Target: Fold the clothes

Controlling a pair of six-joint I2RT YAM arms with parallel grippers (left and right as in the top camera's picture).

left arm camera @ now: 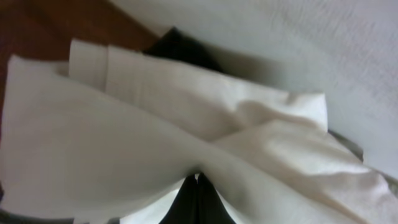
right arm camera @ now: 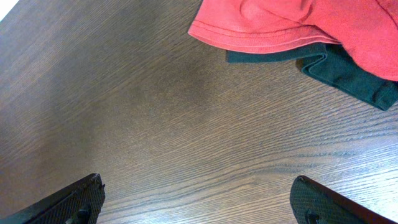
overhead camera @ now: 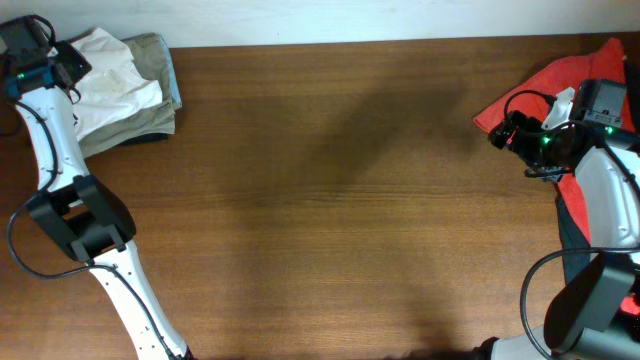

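Tightly between left fingers [left arm camera: 185, 205], white shirt [left arm camera: 155, 124].

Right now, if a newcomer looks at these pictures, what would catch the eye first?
The white shirt, bunched on a khaki garment in the far left corner of the table and pinched in the left tool. Then the red garment at the far right, lying over a dark green one, with the right tool open above the wood.

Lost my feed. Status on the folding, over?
Left gripper shut on white shirt, atop khaki garment. Right gripper open above table, red garment ahead. Nothing in the way.
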